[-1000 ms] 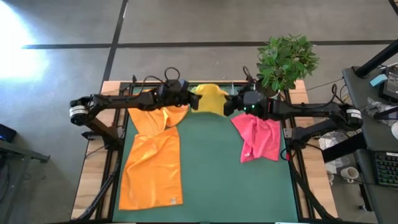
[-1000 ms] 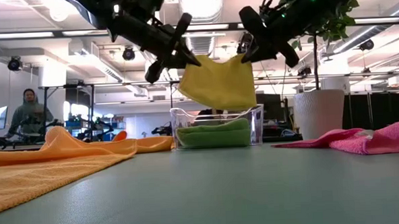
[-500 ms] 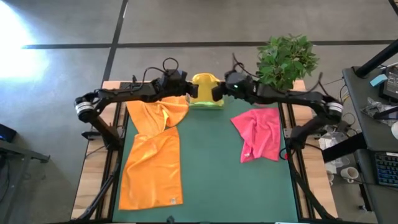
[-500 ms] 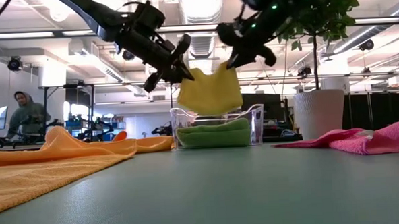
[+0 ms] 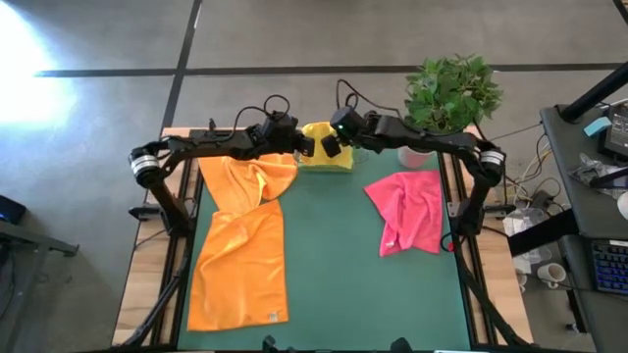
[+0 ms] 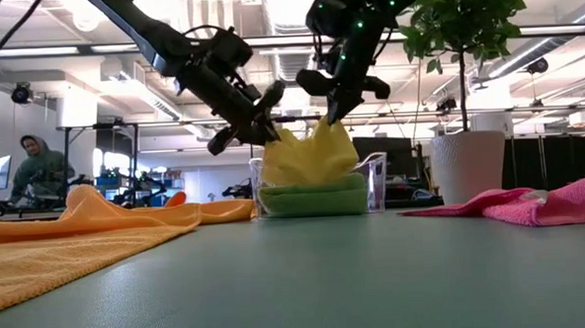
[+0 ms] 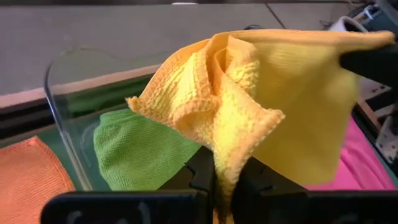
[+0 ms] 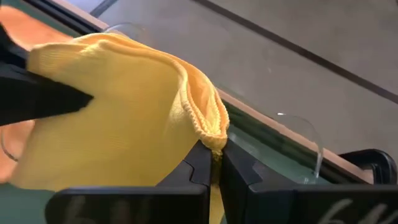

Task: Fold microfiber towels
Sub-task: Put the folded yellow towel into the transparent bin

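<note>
Yellow towel point(image 6: 307, 155) held bunched over the clear plastic tray point(image 6: 376, 183) at the far middle of the worktop point(image 5: 343, 265), its lower part sagging into the tray onto the lime green towel point(image 6: 312, 200) folded inside. Left gripper point(image 6: 269, 128) pinches one corner of the yellow towel, fingers pressed together on the cloth; right gripper point(image 6: 328, 111) pinches the other corner the same way, just beside the left one. Both arms reach in from opposite sides above the tray. Left wrist view shows the cloth point(image 7: 261, 106) crumpled between the fingers with green below point(image 7: 140, 152). Orange towel point(image 5: 240, 245) lies spread and partly rumpled along the left side of the worktop; a second orange one cannot be told apart. Hot pink towel point(image 5: 410, 211) lies crumpled on the right side, well apart from the tray. Potted plant point(image 5: 449, 93) at the far right corner. Person point(image 6: 33, 165) in the room behind.
</note>
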`<state>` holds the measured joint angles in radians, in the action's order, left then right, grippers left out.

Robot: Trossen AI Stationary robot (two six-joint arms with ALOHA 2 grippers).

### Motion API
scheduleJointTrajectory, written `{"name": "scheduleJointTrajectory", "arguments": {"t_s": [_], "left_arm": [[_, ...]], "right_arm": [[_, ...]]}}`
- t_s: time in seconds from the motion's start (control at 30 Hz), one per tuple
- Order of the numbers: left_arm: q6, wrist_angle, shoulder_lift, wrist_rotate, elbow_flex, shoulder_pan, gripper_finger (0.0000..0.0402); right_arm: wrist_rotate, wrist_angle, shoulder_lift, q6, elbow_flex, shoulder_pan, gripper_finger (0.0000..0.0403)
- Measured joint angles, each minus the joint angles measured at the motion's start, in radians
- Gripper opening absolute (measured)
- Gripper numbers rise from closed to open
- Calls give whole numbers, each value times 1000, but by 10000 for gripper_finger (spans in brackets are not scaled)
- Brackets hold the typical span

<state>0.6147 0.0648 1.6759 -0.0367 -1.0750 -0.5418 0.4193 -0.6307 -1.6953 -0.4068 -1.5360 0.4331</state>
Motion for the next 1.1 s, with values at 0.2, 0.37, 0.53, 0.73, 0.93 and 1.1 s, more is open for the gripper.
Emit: {"name": "scheduleJointTrajectory", "arguments": {"t_s": [0.2, 0.37, 0.53, 0.73, 0.93, 1.1], "left_arm": [[32, 2, 69, -4, -24, -9, 12], [30, 6, 110, -8, -43, -9, 12], [26, 7, 112, -19, -43, -11, 13], [-23, 5, 111, -26, -41, -13, 14], [-45, 1, 111, -47, -43, -14, 16], [-75, -7, 111, -52, -64, -15, 49]], "right_arm": [[-2, -46, -27, -1, 0, 30, 8], [-3, -35, -56, 31, 0, 48, 8], [-9, -38, -93, 64, 1, 57, 8], [-27, -21, -128, 66, 2, 57, 9], [-44, -19, -134, 64, 2, 65, 31], [-62, -24, -122, 58, 0, 81, 71]]}}
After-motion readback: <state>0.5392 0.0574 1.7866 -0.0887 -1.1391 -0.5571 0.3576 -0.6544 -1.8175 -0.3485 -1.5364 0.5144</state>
